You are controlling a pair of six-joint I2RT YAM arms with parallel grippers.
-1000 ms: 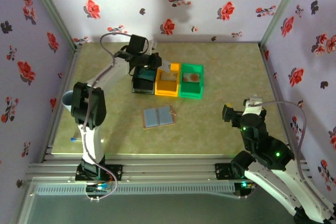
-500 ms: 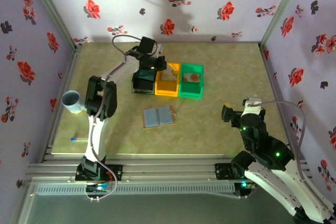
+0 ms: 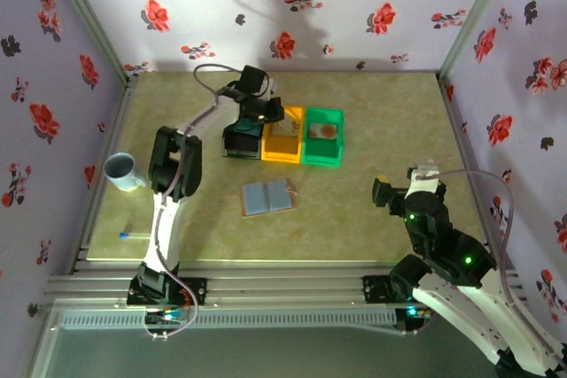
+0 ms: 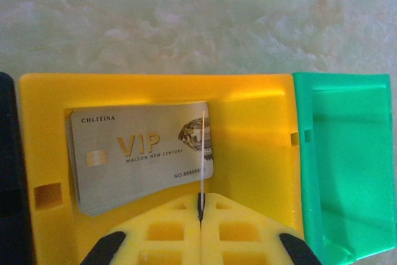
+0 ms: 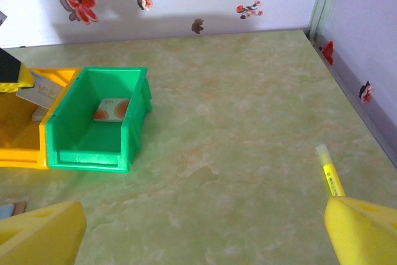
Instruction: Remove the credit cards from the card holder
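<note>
A thin card [image 4: 203, 147] is seen edge-on in the left wrist view. It is pinched upright between the pressed-together jaws of the left gripper [image 4: 200, 206], above the orange bin [image 4: 248, 153]. Its colour is light grey. Beneath it, a VIP card [image 4: 136, 153] lies flat on the bin floor, left of centre. A spotted card [image 3: 325, 130] lies in the green bin [image 3: 321, 159], just right of the orange one. In the top view, the holder [image 3: 267, 196] is spread open, blue-grey side up, on the surface [image 3: 399, 130] at centre frame, well below the bins. Whether anything is left in its pockets is too small to judge. The right gripper [image 3: 383, 192] is held at lower right with jaws spread wide, holding nothing.

The step in hand is judged to be the drop into the orange bin. It is best done by lowering the card nearer the floor before the jaws are parted, so that it is laid flat rather than bounced off the wall shared with the green bin. The jaws should then be lifted straight up.
</note>
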